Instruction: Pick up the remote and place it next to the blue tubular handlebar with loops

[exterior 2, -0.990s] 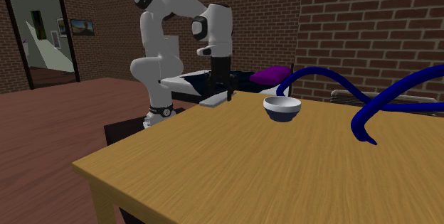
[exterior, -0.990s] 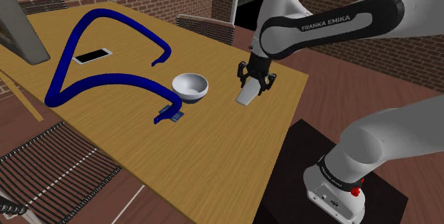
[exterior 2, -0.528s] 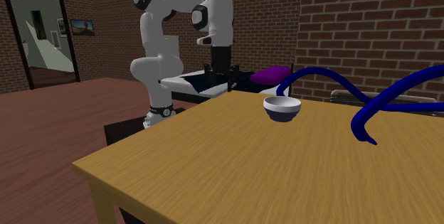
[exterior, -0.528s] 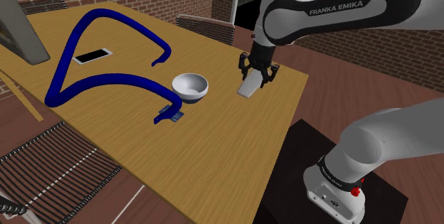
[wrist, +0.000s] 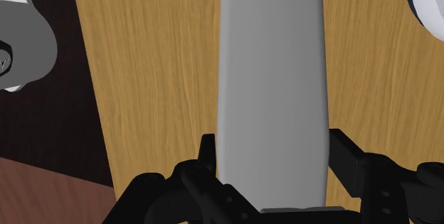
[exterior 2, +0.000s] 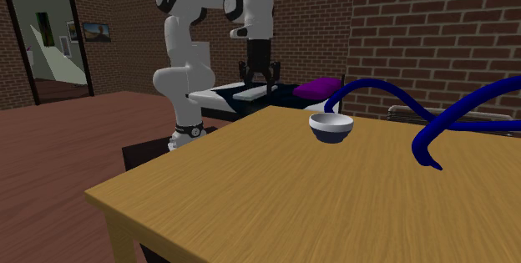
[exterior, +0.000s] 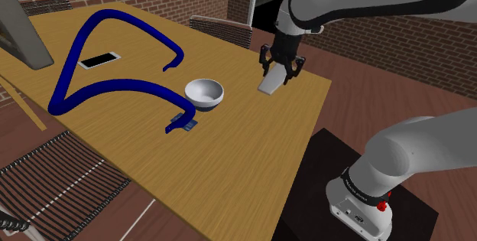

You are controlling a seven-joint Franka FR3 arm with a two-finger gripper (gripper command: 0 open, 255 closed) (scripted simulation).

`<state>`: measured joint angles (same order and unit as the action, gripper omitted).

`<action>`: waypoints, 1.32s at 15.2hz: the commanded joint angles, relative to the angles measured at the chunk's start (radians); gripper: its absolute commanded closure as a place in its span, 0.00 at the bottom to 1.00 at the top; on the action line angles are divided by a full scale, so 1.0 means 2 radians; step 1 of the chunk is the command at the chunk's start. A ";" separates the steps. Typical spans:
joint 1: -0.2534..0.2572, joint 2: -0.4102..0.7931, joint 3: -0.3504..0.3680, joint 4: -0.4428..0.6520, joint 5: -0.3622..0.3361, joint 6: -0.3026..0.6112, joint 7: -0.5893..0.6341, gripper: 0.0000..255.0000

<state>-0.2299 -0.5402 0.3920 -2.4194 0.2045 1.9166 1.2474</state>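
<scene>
Claw [exterior: 280, 70] clasps a plain grey, flat, oblong remote [wrist: 272, 66].

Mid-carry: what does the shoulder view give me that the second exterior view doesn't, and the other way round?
Shoulder view, not the second exterior: a flat white phone-like slab lying between the arms of the blue handlebar, and a small blue piece beside the bowl.
Second exterior, not the shoulder: a purple object beyond the table, and a doorway at its left.
Both: the gripper shut on the grey remote above the table's edge, plus bowl and handlebar.
</scene>
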 commanded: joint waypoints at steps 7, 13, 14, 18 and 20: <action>-0.003 -0.004 -0.008 0.049 -0.006 -0.053 0.002 1.00; -0.005 -0.004 -0.013 0.090 -0.010 -0.093 0.003 1.00; -0.005 -0.003 -0.014 0.097 -0.011 -0.100 0.003 1.00; -0.007 0.000 -0.017 0.126 -0.014 -0.126 0.004 1.00; -0.008 0.002 -0.019 0.141 -0.015 -0.139 0.005 1.00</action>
<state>-0.2448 -0.5399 0.3545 -2.1579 0.1749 1.6548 1.2544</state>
